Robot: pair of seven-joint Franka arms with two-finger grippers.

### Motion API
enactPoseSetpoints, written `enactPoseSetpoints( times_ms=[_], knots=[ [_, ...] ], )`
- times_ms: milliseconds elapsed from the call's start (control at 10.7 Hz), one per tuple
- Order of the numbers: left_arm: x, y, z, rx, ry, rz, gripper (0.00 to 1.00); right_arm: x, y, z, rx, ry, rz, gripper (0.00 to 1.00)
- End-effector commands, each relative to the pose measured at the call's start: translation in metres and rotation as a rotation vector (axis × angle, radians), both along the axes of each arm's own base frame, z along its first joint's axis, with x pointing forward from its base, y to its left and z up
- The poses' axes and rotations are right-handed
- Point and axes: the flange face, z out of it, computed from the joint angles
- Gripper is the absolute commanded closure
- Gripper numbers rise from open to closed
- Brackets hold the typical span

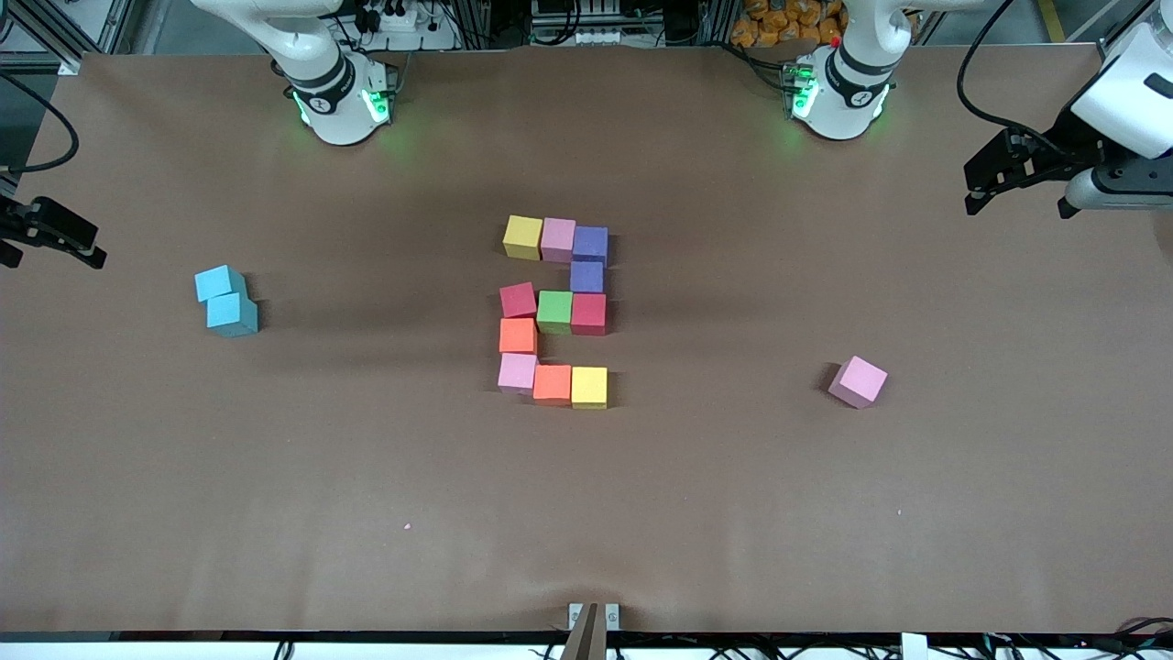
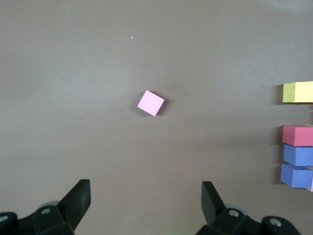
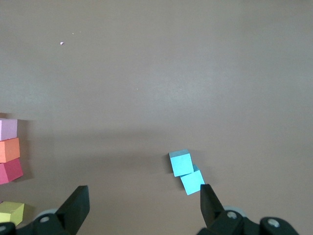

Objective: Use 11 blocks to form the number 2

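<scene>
Sitting at the middle of the table, which is covered in a flat brown sheet, the number 2 is made of small matte foam blocks with square faces and crisp edges, each touching the next. Its top row runs yellow, pink, purple; a second purple block sits under that; the middle row is red, green, red; an orange block follows, and the bottom row is pink, orange, yellow.

A loose pink block lies turned at an angle, well apart from the number 2, toward the left arm's end. Two cyan blocks touch each other, well apart from the number 2, toward the right arm's end.

Both arms wait. The left tool hangs released over the table's edge, empty. The right tool is half cut off in the front view; its wrist view shows it released and empty.
</scene>
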Motion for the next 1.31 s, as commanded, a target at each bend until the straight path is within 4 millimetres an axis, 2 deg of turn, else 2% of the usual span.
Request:
enactPoseSetpoints(
  times_ms=[0, 561, 747, 1215],
  knots=[
    [0.003, 0.002, -0.003, -0.018, 0.015, -0.013, 0.0, -0.004, 0.003, 0.008, -0.01, -0.003, -0.009, 0.0],
    [0.005, -0.003, -0.006, -0.037, 0.024, -0.017, 0.0, -0.003, 0.004, 0.007, -0.01, -0.005, -0.005, 0.0],
    [0.008, -0.008, -0.014, -0.035, 0.037, -0.023, 0.0, -0.004, 0.003, 0.007, -0.01, -0.005, -0.007, 0.0],
    [0.007, -0.002, -0.011, -0.046, 0.034, -0.015, 0.0, -0.003, 0.005, 0.008, -0.012, -0.012, -0.004, 0.0]
  ],
)
